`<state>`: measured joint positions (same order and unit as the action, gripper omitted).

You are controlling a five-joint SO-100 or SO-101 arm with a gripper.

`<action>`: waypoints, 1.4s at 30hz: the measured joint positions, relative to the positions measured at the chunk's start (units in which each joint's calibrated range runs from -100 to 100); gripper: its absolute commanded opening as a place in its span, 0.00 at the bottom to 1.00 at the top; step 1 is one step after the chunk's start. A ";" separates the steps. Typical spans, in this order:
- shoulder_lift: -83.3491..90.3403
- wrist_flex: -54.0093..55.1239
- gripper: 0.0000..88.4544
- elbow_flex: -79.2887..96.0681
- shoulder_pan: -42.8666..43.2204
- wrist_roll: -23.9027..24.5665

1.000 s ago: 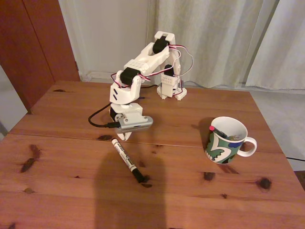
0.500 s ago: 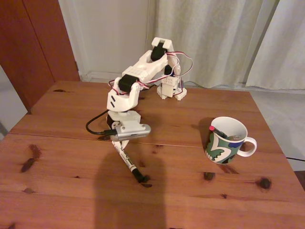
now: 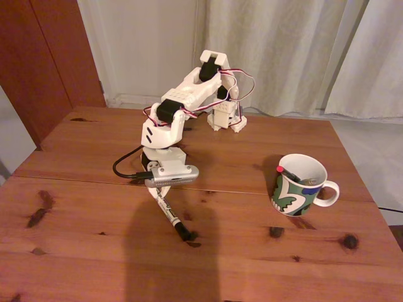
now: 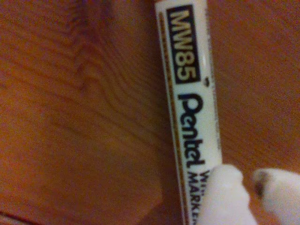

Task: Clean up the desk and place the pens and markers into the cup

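A white marker with a black cap lies slanted on the desk, cap toward the front. In the wrist view its barrel shows black printed text. My gripper is down over the marker's white rear end. Up close, the gripper shows two white fingertips with a narrow gap and nothing between them; the left tip overlaps the marker's barrel. The cup, patterned green, white and dark blue, stands at the right with a black pen's red end poking over its rim.
The arm's base stands at the back of the desk, with a black cable looping left of the gripper. A dark shadow falls across the front middle. Curtains hang behind.
The arm has moved slightly forward and left, bringing the gripper from just behind the marker's rear end to over it. Marker and cup have not moved.
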<state>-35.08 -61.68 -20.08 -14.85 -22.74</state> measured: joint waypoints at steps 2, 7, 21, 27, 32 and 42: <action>0.00 0.00 0.14 0.00 0.00 0.20; 0.00 0.00 0.14 -0.08 0.00 0.20; 0.00 0.00 0.14 4.42 0.22 0.20; -0.51 0.00 0.14 4.50 0.22 0.20; -0.51 0.00 0.14 4.50 0.22 0.20; -0.51 0.00 0.05 4.59 0.22 0.20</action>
<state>-35.59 -61.68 -15.50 -14.63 -22.54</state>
